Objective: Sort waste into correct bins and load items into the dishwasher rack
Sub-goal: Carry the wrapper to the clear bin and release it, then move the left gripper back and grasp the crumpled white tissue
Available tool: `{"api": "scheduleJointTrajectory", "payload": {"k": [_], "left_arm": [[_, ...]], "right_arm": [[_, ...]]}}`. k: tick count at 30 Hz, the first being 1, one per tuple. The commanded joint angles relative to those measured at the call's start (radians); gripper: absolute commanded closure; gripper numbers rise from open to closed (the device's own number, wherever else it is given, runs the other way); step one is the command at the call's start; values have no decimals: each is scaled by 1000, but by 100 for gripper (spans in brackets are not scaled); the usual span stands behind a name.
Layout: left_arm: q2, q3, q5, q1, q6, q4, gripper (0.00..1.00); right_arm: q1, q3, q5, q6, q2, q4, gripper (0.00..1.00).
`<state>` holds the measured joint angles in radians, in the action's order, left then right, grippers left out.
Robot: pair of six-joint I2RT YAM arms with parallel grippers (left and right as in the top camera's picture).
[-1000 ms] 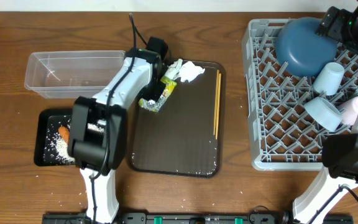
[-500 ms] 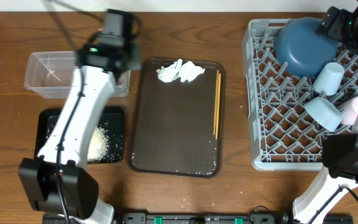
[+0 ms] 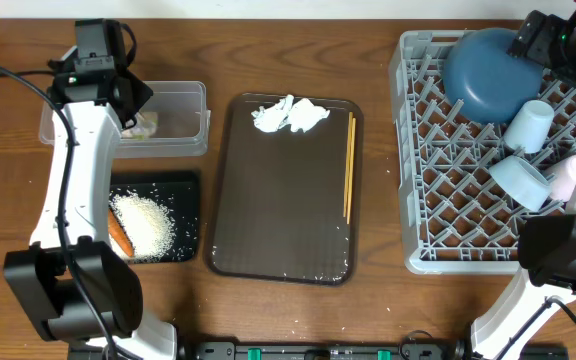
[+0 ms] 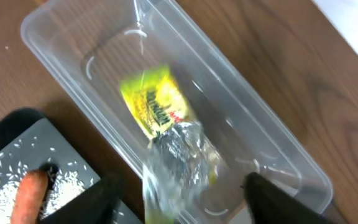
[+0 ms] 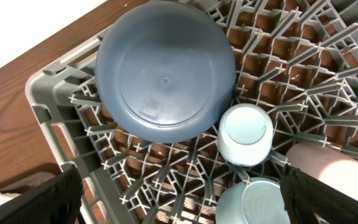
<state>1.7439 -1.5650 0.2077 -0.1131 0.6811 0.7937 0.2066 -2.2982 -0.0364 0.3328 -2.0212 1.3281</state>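
The grey dishwasher rack [image 3: 488, 150] sits on the right. The right gripper [image 5: 179, 199] hangs spread wide and empty above the upturned dark blue bowl [image 5: 166, 68] in it. On the brown serving tray [image 3: 283, 190] the chopsticks [image 3: 348, 165] lie along the right edge, pointing front to back. The left gripper [image 4: 185, 199] hangs over the clear tub [image 4: 278, 155], jaws parted, gripping nothing. The yellow-green wrapper [image 4: 154, 106] and silver foil [image 4: 182, 149], a second ago pinched over the serving tray, are now falling into the tub.
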Motion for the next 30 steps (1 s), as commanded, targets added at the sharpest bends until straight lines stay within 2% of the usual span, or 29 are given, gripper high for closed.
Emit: {"api": "scheduleJointTrajectory", "payload": {"k": [1,5,10,13,17,22,30], "left_arm": [[10,6,-58,0,35,5,15],[10,6,-158,1,35,5,12],[11,6,-465,19,-8,4,11],[11,6,-562,71,-58,-31,11],[17,6,-555,193,-71,-115,11],[63,6,-537,319,-172,-237,11],[249,6,-290,447,-172,-325,11]], "right_arm": [[2,-3,0,11,-5,3,1],[2,-3,0,11,-5,3,1],[2,-3,0,11,-5,3,1],[2,-3,0,11,-5,3,1],[2,-3,0,11,-5,3,1],[2,-3,0,11,-5,3,1],[2,-3,0,11,-5,3,1]]}}
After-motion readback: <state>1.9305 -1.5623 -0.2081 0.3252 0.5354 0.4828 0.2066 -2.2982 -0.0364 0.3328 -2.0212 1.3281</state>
